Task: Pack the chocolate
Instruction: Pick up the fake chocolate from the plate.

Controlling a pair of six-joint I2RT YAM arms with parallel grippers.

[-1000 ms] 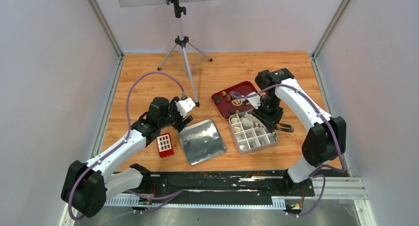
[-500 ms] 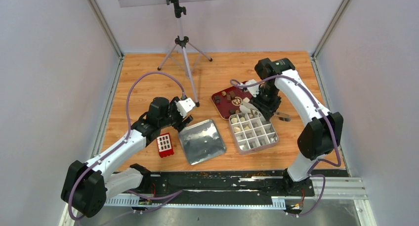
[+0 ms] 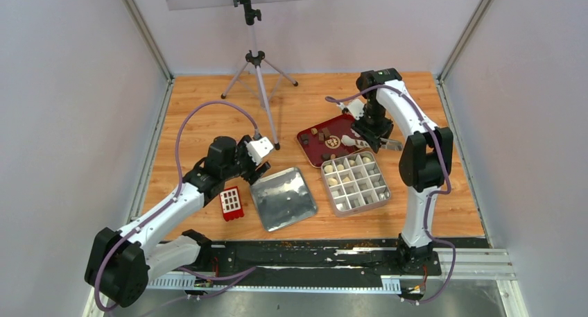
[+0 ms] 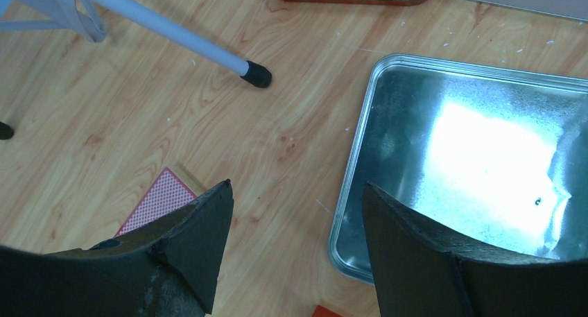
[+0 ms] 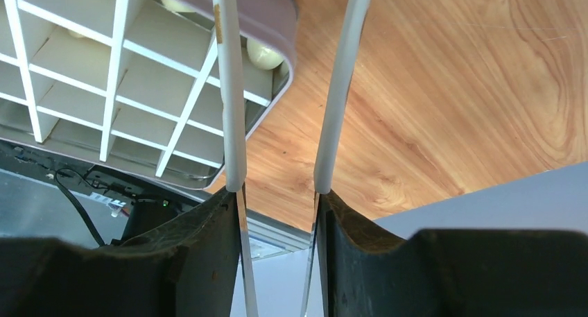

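Looking down from above: right gripper [image 3: 367, 135] clamped on white tongs [image 3: 349, 142] at the red tray's [image 3: 341, 124] right edge. Chocolate [image 3: 323, 132] lies partly on that tray, partly in the divided box [image 3: 329, 190] just nearer. Left gripper [image 3: 261, 168] spread, holding nothing, between red block [image 3: 231, 202] and metal tray [image 3: 283, 198]. Left wrist: jaws apart above the table [image 4: 291, 123], metal tray's edge at right. Right wrist: fingers pinch both tong arms; cream-white chocolate [image 5: 263, 53] sits in box cells.

Table [image 3: 208, 109] glossy wood-grain; tray [image 3: 284, 200] shiny metal.
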